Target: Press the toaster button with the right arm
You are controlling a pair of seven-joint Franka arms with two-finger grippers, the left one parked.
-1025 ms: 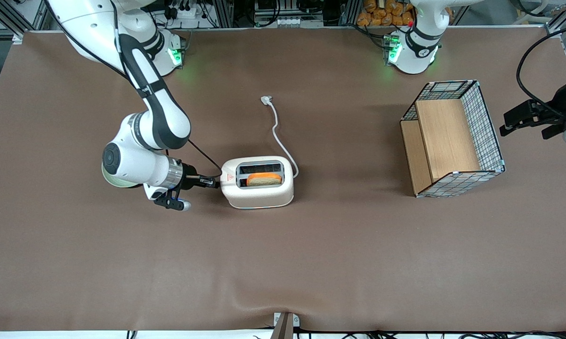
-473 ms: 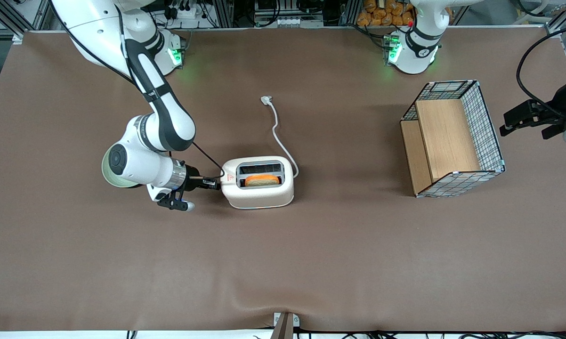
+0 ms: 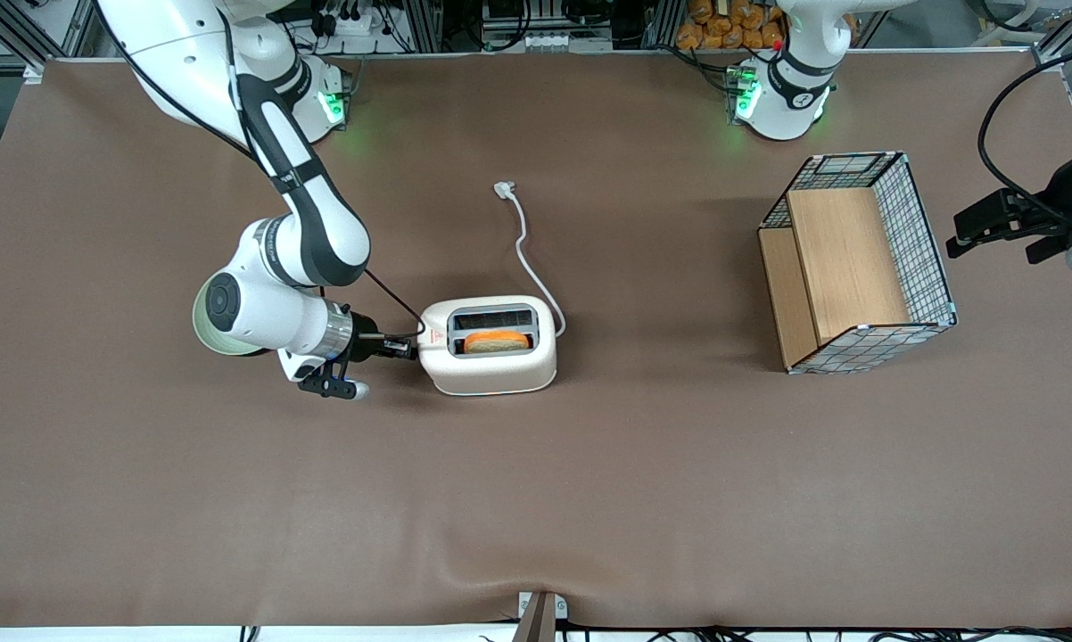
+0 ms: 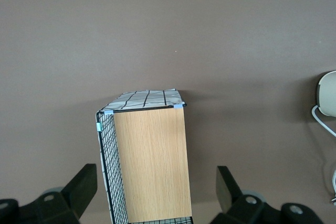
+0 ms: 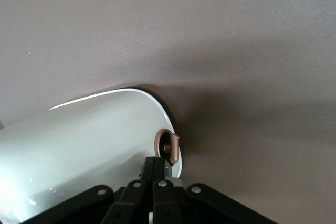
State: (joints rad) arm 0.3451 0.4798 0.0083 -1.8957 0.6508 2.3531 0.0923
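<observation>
A robotics lab: aluminium framing (image 3: 429, 22) and cabling edge the table (image 3: 536, 499).

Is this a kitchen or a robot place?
Probably a robot lab, not a kitchen. The toaster sits on a big brown table with the right arm, its shut gripper at the toaster's end, and a wire basket.

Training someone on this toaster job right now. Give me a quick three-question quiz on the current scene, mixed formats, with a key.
1. True or false: the end effector is at the toaster's narrow end.
2. Which slot holds the bread slice? A) nearer the front camera B) farther from it
3. Fill in: the plug lies loose on the ____.

Key: 1 true; 2 A; 3 table.
</observation>
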